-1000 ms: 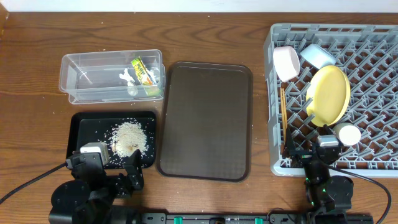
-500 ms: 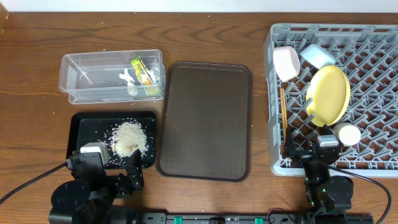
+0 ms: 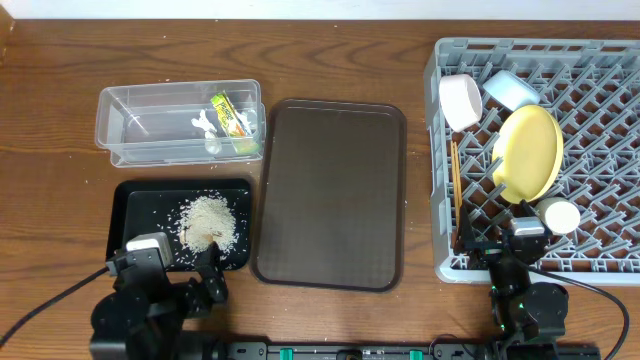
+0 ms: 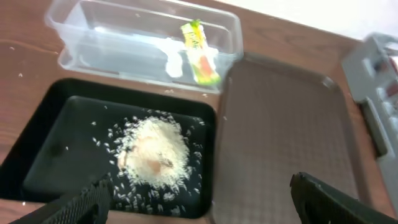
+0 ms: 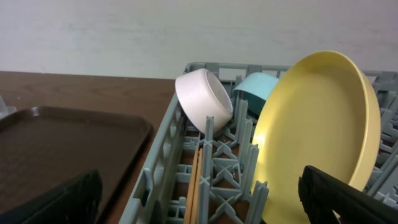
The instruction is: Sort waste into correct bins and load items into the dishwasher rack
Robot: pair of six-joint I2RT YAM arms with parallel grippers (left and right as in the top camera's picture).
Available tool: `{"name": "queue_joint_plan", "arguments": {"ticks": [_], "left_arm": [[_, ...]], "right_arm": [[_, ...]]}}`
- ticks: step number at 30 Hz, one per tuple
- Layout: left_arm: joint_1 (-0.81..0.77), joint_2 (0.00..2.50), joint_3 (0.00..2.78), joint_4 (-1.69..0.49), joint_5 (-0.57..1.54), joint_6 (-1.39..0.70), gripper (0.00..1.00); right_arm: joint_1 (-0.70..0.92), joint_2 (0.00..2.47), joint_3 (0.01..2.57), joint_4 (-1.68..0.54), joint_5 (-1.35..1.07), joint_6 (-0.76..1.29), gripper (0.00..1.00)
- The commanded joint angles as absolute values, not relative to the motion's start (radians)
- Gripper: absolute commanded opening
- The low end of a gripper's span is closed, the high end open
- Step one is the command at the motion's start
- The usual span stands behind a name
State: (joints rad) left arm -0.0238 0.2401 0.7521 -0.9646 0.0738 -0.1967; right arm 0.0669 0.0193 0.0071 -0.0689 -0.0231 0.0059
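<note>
Grey rack (image 3: pixel 600 100), cut off rightward, holds plate (image 3: pixel 527 152), half-hidden chopsticks (image 3: pixel 455 190). Left of it: rice (image 3: pixel 208 220) in black tray (image 3: pixel 135 205), wrapper (image 3: pixel 230 113) in tub (image 3: pixel 150 128). Left tool (image 4: pixel 199 182), right tool (image 5: pixel 199 174): apart.

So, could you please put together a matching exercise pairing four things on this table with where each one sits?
Things:
1 snack wrapper
2 rice scraps
3 yellow plate
4 brown serving tray

Places:
A on edge in the dishwasher rack
B directly on the table, beside the rack
C in the clear tub
D on the black tray

Pairs: 1-C; 2-D; 3-A; 4-B
</note>
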Motion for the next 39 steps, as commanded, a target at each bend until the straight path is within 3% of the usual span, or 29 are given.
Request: {"name": "queue_joint_plan", "arguments": {"ticks": [1,8,19,26,39], "left_arm": [[0.010,0.165,0.622,-0.879,0.055,-0.176,0.94],[0.016,0.006,0.327,-0.559,0.055,-0.176,0.94],[0.017,0.002,0.001,0.027,0.041,-0.167,0.94],[0.017,0.002,0.004,-0.073,0.040,-0.135,0.94],[0.017,0.004,0.004,-0.067,0.040,-0.135,0.94]], "right_arm": [[0.084,0.020,0.006,-0.073,-0.027,-0.001,0.99],[0.084,0.020,0.006,-0.073,-0.027,-0.001,0.99],[0.084,0.021,0.006,-0.073,-0.027,-0.001,0.99],[0.084,0.020,0.006,-0.073,-0.027,-0.001,0.99],[0.084,0.021,0.006,-0.073,-0.027,-0.001,0.99]]}}
